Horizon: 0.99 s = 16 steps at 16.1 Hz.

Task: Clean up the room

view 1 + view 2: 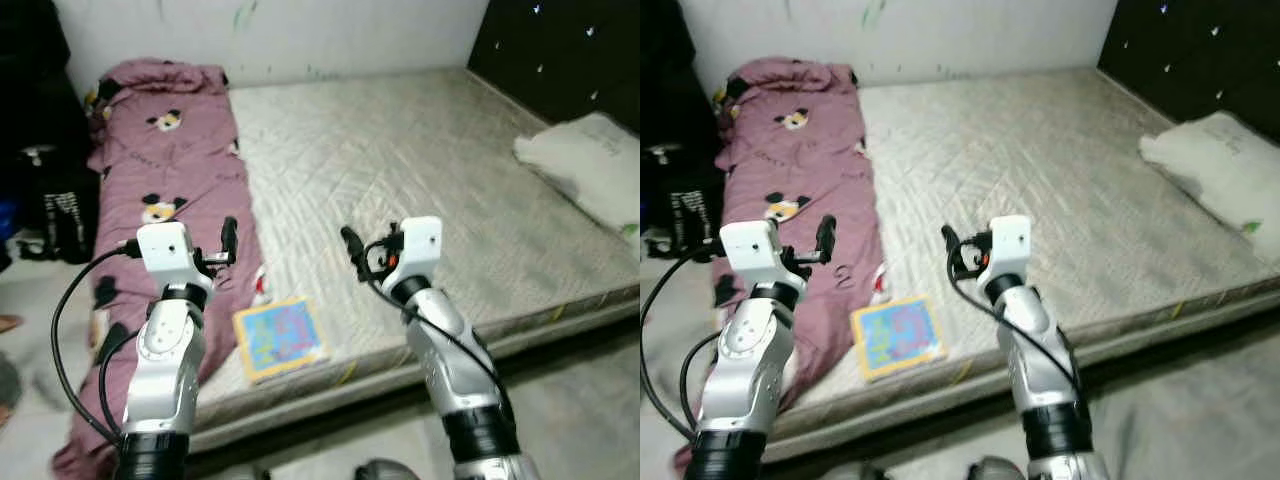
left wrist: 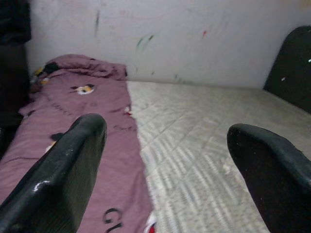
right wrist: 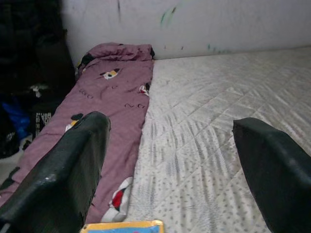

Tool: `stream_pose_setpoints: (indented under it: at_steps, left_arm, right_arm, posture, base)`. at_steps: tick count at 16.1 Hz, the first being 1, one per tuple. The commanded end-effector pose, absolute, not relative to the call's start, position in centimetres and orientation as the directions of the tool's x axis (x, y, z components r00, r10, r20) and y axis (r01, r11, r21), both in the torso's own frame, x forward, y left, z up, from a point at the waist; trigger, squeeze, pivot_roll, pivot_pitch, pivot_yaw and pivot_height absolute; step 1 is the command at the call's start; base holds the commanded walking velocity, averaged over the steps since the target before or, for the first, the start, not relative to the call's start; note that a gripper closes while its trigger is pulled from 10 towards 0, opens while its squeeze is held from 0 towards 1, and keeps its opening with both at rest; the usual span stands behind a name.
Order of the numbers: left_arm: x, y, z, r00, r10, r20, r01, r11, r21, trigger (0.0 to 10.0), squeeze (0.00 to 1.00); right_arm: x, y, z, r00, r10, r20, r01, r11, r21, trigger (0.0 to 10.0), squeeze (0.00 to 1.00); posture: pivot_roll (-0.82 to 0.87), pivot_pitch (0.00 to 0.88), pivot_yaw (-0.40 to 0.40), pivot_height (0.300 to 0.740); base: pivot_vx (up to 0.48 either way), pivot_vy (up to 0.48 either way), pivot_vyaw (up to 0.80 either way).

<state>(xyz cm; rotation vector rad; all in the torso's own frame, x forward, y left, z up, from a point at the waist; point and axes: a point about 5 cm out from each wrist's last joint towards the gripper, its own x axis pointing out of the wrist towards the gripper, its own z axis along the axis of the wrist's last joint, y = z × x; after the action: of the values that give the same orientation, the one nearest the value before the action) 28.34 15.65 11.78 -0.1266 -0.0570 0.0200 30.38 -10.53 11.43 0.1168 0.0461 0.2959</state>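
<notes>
While both grippers hovered empty over the mattress (image 1: 420,180), left gripper (image 2: 165,165) and right gripper (image 3: 170,165) jaws wide, the picture book (image 1: 280,338) lay at the near edge beside the mauve quilt (image 1: 165,170); a shallow pinch could push it off.

Lighting: soft, even indoor light, brightest on the mattress (image 1: 420,170) and wall (image 2: 194,34); far left corner falls into deep shadow. Quality: head views slightly soft; wrist views grainy, near fingers (image 2: 58,179) blurred.
</notes>
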Motion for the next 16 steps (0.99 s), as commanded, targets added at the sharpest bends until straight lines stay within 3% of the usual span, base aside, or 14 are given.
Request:
stream_pose_setpoints:
  at_steps: [1,3,5,7,9,10,11,16]
  left_arm:
    - [28.6,15.1,12.0,0.998,0.019,0.053,-0.013,0.994,-0.106,10.0,0.0]
    - [28.8,16.0,11.6,0.994,0.095,-0.048,-0.099,0.99,-0.105,10.0,0.0]
    - [28.5,16.2,12.0,0.998,0.039,0.043,-0.035,0.996,-0.086,10.0,0.0]
    - [28.4,16.4,11.8,0.998,0.054,0.032,-0.05,0.994,-0.1,10.0,0.0]
    - [28.2,16.9,12.3,0.991,0.115,0.075,-0.11,0.992,-0.067,10.0,0.0]
    - [28.0,17.2,11.9,0.983,0.18,0.031,-0.179,0.983,-0.03,10.0,0.0]
    - [27.4,17.4,11.9,0.995,0.101,0.022,-0.097,0.986,-0.136,10.0,0.0]
    - [26.0,18.3,11.2,0.992,0.129,0.001,-0.128,0.985,-0.117,10.0,0.0]
  right_arm:
    - [30.4,-11.3,11.4,0.963,0.269,-0.034,-0.263,0.958,0.117,10.0,0.0]
    - [30.4,-11.2,11.5,0.962,0.273,-0.029,-0.268,0.956,0.116,10.0,0.0]
    - [30.4,-11.2,11.6,0.961,0.276,-0.024,-0.272,0.956,0.113,10.0,0.0]
    - [30.4,-11.2,11.7,0.961,0.277,-0.018,-0.273,0.955,0.113,10.0,0.0]
    - [30.5,-11.5,12.2,0.966,0.258,0.005,-0.257,0.96,0.112,10.0,0.0]
    - [30.5,-11.7,12.5,0.971,0.24,0.017,-0.24,0.964,0.111,10.0,0.0]
    - [30.5,-12.1,13.0,0.977,0.211,0.032,-0.213,0.971,0.105,10.0,0.0]
    - [30.1,-12.8,12.2,0.985,0.17,0.002,-0.17,0.983,0.071,10.0,0.0]
  posture:
    - [-0.09,0.009,0.008,0.74]
    - [-0.09,0.008,0.008,0.74]
    - [-0.09,0.006,0.008,0.74]
    - [-0.09,0.006,0.008,0.74]
    - [-0.09,0.008,0.005,0.74]
    - [-0.09,0.011,0.005,0.74]
    - [-0.09,0.02,0.004,0.74]
    - [-0.08,0.04,0.0,0.74]
  base:
    - [0.0,0.0,0.0]
    - [0.0,0.0,0.0]
    - [0.0,0.0,0.0]
    - [0.0,0.0,0.0]
    - [0.0,0.0,0.0]
    - [0.0,0.0,0.0]
    - [0.0,0.0,0.0]
    - [0.0,0.0,0.0]
